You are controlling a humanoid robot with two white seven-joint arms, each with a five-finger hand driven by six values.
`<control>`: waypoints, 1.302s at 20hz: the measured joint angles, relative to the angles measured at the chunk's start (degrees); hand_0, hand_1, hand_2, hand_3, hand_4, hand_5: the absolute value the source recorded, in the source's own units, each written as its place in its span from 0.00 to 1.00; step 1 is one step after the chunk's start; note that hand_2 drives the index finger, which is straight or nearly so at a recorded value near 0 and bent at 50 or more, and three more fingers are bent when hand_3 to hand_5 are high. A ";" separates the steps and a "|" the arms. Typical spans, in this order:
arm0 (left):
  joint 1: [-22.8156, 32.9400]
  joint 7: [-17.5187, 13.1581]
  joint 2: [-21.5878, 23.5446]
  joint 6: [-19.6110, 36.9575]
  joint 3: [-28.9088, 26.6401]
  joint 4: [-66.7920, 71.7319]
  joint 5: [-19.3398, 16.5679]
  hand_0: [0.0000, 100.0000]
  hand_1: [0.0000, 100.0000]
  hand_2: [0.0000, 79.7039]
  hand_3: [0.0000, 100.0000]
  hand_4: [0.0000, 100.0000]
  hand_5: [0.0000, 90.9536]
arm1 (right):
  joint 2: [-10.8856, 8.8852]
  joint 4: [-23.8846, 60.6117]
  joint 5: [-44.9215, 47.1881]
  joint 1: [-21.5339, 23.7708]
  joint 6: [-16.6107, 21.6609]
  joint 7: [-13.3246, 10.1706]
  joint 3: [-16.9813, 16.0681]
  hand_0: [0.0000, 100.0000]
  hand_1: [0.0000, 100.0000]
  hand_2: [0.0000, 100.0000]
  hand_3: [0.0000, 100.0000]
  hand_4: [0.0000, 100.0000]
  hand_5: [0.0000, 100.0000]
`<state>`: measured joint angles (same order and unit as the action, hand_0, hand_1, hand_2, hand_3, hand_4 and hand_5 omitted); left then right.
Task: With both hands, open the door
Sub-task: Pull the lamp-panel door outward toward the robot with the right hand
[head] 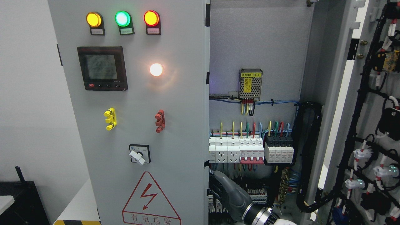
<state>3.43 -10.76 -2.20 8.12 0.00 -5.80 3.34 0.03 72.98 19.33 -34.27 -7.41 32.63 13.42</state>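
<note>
right hand [223, 187] at left door [137, 125] edge, breakers [250, 151] behind

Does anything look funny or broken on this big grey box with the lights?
Nothing looks broken. The white switch knob points slantwise, which is probably just its setting. The right door hangs wide open, so the wires inside show. A robot hand reaches in by the left door edge.

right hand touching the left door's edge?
Cannot tell. Head view shows the right hand close beside the left door edge, fingertips hidden in dark clutter; no plain contact or gap.
</note>
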 measured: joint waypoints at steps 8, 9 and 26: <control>0.00 0.00 0.00 -0.01 0.00 0.00 0.00 0.00 0.00 0.00 0.00 0.00 0.00 | -0.02 0.83 1.81 0.89 0.44 2.27 0.34 0.38 0.00 0.00 0.00 0.00 0.00; 0.00 0.00 0.00 -0.02 0.00 0.00 0.00 0.00 0.00 0.00 0.00 0.00 0.00 | -0.02 0.97 1.94 0.98 0.44 2.48 0.37 0.38 0.00 0.00 0.00 0.00 0.00; 0.00 0.00 0.00 -0.06 0.00 0.00 0.00 0.00 0.00 0.00 0.00 0.00 0.00 | -0.03 2.13 4.67 1.36 0.42 7.31 1.89 0.38 0.00 0.00 0.00 0.00 0.00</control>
<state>3.43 -10.76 -2.20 8.06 0.00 -5.80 3.34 0.00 75.11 24.01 -32.91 -6.99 39.94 15.31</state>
